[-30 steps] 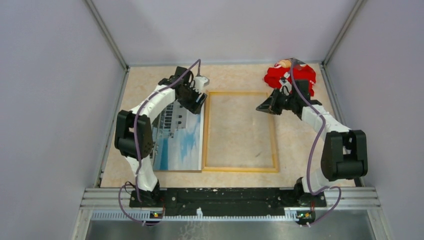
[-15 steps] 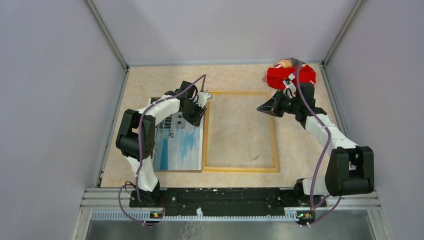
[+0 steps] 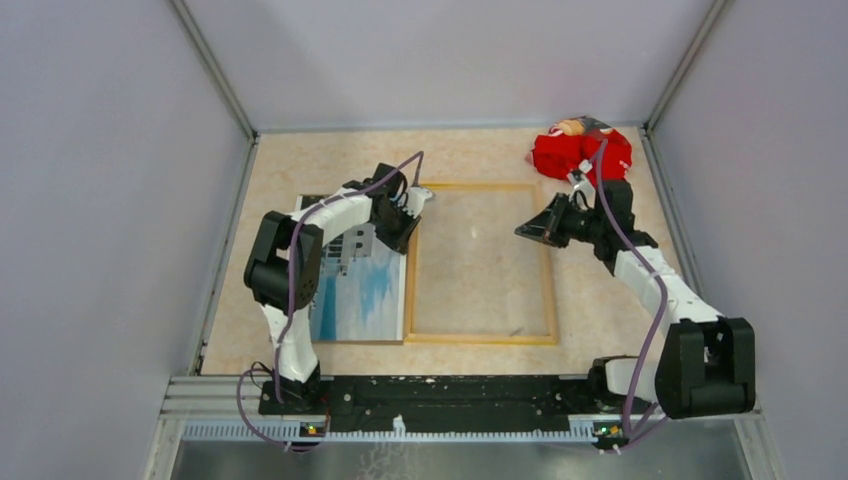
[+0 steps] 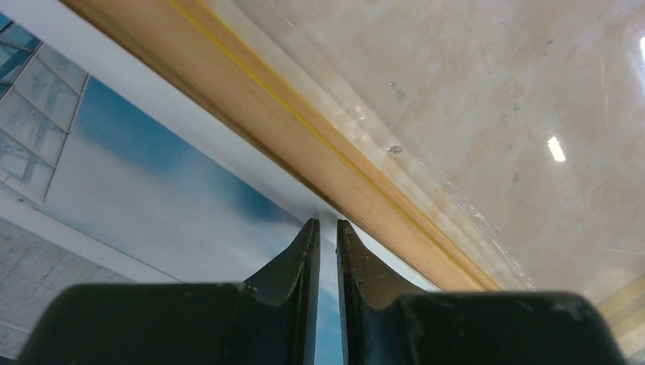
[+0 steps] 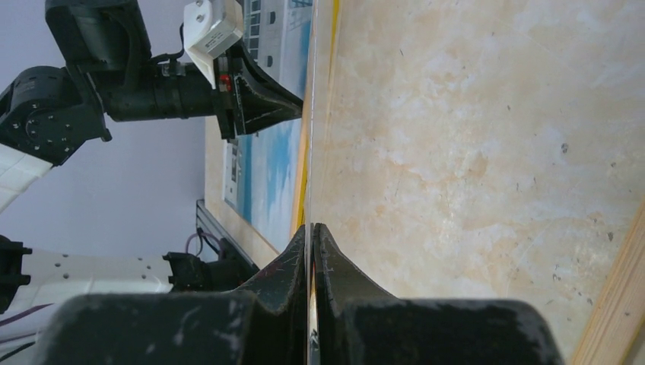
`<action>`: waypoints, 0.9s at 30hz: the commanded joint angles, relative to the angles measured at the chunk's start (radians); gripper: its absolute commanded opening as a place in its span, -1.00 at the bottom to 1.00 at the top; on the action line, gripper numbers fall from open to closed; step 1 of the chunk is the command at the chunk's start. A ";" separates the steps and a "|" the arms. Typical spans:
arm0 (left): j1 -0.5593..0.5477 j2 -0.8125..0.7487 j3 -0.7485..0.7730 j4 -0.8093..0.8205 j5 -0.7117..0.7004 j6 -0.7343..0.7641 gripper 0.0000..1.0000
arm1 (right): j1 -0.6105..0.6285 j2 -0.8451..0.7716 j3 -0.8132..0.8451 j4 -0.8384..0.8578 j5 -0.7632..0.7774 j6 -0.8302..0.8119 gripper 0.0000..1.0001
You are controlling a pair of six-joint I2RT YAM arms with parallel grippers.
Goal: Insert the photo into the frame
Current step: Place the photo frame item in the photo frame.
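One beige, marbled tabletop [image 3: 300,170] carries everything. Largest on it is the thin rectangular picture frame [image 3: 480,339], which lies flat at the centre with its pale wood side up. The left wrist view shows a fine yellow line along its rail.

Touching the frame's left rail lies the rectangular paper photo [image 3: 365,295], face up, showing a white building against blue sky. It is outside the frame.

A red bundle of fabric [image 3: 580,155] sits in the far right corner.

The left gripper [image 4: 325,225] is low over the photo's far right corner, just beside the rail. Its jaws are a narrow slit apart, and I cannot tell whether they pinch the paper.

The right gripper [image 5: 310,228] hangs above the frame's right half, with its jaws pressed together on the edge of a thin clear sheet.
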State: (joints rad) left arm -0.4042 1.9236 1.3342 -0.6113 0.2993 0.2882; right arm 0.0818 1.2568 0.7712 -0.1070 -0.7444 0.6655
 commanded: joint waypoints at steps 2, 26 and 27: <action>-0.041 0.019 0.057 -0.013 -0.004 -0.015 -0.60 | -0.006 -0.094 -0.038 -0.014 0.040 -0.024 -1.00; -0.024 -0.066 0.069 -0.061 0.005 -0.035 -0.03 | -0.007 -0.088 0.019 0.200 -0.010 0.055 -1.00; -0.022 -0.065 0.059 -0.061 0.017 -0.041 -0.04 | -0.007 -0.078 0.018 0.222 -0.011 0.064 -1.00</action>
State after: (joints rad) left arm -0.4351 1.9034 1.3933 -0.6582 0.2771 0.2768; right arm 0.0818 1.1381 0.7303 -0.0257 -0.7185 0.7013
